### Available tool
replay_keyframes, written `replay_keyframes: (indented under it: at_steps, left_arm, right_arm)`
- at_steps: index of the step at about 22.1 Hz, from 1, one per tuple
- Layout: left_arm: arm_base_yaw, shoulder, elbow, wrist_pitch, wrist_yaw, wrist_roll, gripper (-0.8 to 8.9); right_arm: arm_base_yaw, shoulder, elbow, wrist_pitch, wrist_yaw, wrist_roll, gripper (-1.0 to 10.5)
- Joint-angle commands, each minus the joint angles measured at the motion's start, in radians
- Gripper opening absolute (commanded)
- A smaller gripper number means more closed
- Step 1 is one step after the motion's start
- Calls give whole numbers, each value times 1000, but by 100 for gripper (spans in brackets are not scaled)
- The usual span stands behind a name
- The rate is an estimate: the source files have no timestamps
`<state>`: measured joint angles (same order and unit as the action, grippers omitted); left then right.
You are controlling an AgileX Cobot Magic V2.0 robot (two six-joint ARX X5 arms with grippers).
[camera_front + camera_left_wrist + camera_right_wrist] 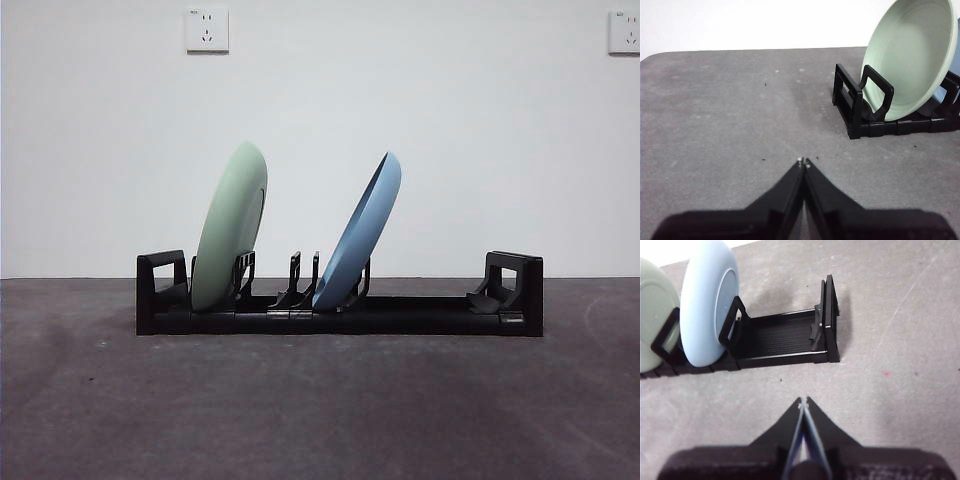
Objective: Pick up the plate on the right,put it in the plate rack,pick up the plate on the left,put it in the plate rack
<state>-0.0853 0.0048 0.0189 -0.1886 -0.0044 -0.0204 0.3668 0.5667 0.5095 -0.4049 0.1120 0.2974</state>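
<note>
The plate rack point(340, 318) is seen lying lengthwise across the grey table point(320, 410), with a blocky looped end at each side. Two plates are held on edge in it. The green plate point(231, 226) is propped between prongs beside one looped end, tilted toward the rack's middle. The blue plate point(360, 232) is set near the rack's middle, tilted more steeply the same way; the two plates are apart. The stretch of rack beyond the blue plate is bare.

The left gripper point(804, 161) is held over the table off the rack's green-plate end, jaws pressed together, nothing between them. The right gripper point(803, 400) is held near the rack's bare end, jaws likewise closed on nothing.

Two wall sockets point(207, 29) are noted above the rack.
</note>
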Motion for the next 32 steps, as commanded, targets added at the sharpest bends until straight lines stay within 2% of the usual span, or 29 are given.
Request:
replay_keyframes:
  at_steps: [1,2,4,6,9,13,18,32]
  left_arm:
    - [2,-2,-15,2,6,-10,-3]
    - [2,-2,-15,2,6,-10,-3]
    - [2,-2,-15,2,6,-10,-3]
    - [2,-2,-15,2,6,-10,-3]
    - [2,-2,-15,2,6,-10,-3]
    - [2,-2,-15,2,6,-10,-3]
    - [2,-2,-15,3,6,-10,-3]
    - [2,-2,-15,4,6,-10,-3]
  right_arm:
    - [-21,-64,-5,-8,26,-156,-11]
    - [-39,-94,-5,-5,15,-216,-4]
    - [-96,-166,-26,29,-38,-266,1]
    - [-161,-263,-91,118,-95,-293,1]
    - [-234,-404,-239,258,-165,-295,1]
    - [-249,-538,-401,274,-165,-287,1]
    - [-249,-566,-495,285,-165,-254,1]
    - [-248,-554,-504,228,-158,-232,1]
